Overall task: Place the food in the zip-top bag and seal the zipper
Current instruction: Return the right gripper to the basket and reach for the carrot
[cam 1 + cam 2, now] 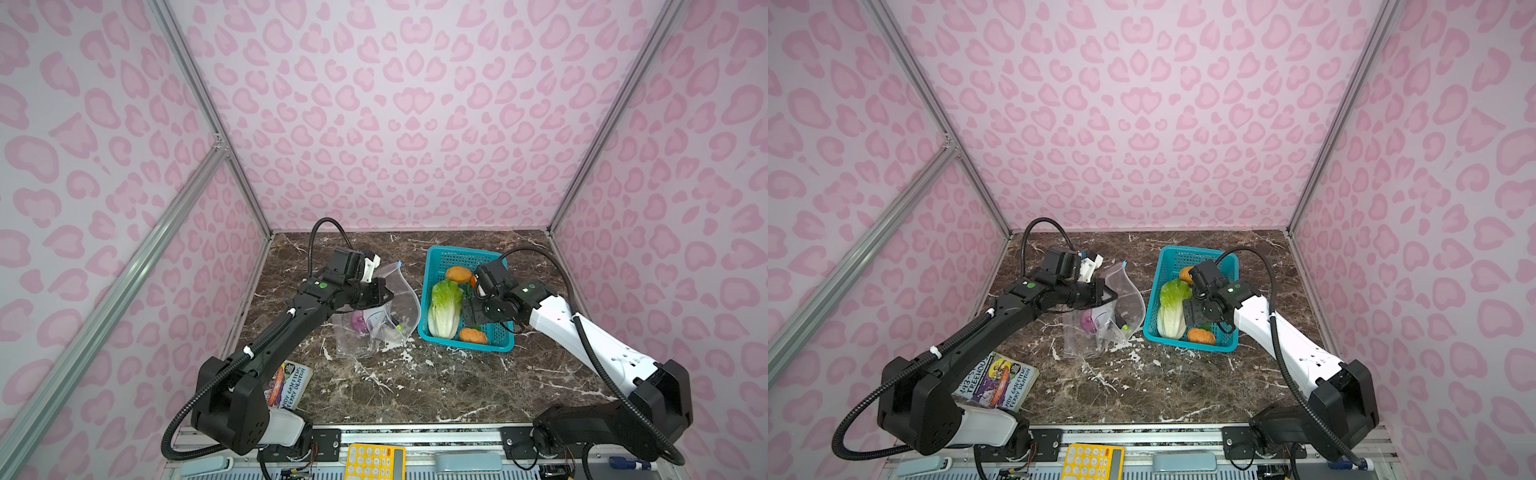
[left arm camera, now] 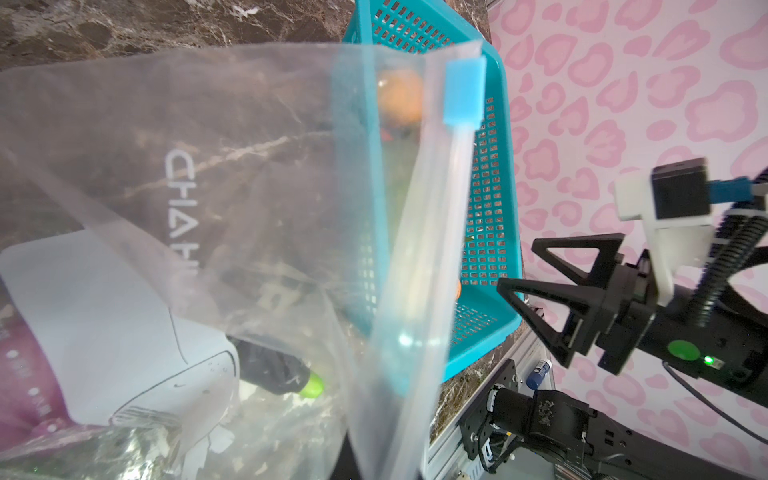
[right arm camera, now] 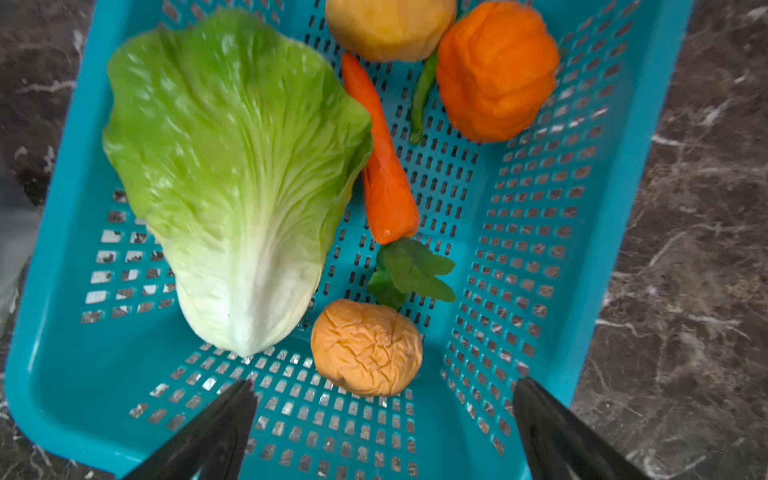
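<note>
The clear zip-top bag point(image 1: 401, 291) point(image 1: 1129, 297) stands open on the marble, and my left gripper point(image 1: 380, 291) point(image 1: 1105, 293) is shut on its mouth edge. The zipper point(image 2: 440, 208) ends in a blue slider point(image 2: 464, 91). A purple onion point(image 1: 358, 322) point(image 2: 20, 374) and a dark, green-tipped piece point(image 2: 286, 370) lie inside the bag. My right gripper point(image 3: 384, 388) point(image 1: 471, 316) hangs open over the teal basket point(image 3: 519, 249) and holds nothing. Below it lie the cabbage point(image 3: 232, 166) point(image 1: 445, 307), a carrot point(image 3: 386, 178), a wrinkled tan piece point(image 3: 365, 347), an orange pumpkin point(image 3: 496, 70) and a green chili point(image 3: 422, 95).
A book point(image 1: 291, 384) lies at the table's front left, partly under the left arm. A yellow calculator point(image 1: 374, 461) sits on the front rail. Pink patterned walls close in the table on three sides. The basket point(image 1: 461, 249) stands just right of the bag.
</note>
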Controlling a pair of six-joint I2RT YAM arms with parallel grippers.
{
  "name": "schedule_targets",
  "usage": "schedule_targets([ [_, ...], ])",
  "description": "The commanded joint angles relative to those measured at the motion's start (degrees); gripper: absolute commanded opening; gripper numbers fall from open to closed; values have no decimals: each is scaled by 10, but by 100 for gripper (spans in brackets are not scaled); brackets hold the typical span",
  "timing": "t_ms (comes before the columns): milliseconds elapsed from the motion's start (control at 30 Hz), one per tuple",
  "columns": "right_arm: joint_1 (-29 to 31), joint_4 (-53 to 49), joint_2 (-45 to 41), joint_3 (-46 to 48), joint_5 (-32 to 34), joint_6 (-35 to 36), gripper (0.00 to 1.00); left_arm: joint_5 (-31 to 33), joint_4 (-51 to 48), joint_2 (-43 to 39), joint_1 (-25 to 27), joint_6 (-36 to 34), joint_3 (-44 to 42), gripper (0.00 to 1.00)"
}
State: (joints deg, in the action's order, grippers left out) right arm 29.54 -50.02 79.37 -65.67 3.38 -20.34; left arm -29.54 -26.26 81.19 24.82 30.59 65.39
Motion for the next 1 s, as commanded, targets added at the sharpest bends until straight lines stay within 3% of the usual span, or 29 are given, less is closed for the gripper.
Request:
schedule_targets([
  [0, -1, -10, 24, 11, -37, 12, 98, -4, 9, 1, -1, -4, 2, 3],
  [533, -1, 9, 93, 55, -53, 21, 94, -5, 9, 7, -1, -4, 3, 3],
  [967, -1, 50, 149, 73, -16, 9, 89, -6, 9, 6, -1, -5, 3, 3],
])
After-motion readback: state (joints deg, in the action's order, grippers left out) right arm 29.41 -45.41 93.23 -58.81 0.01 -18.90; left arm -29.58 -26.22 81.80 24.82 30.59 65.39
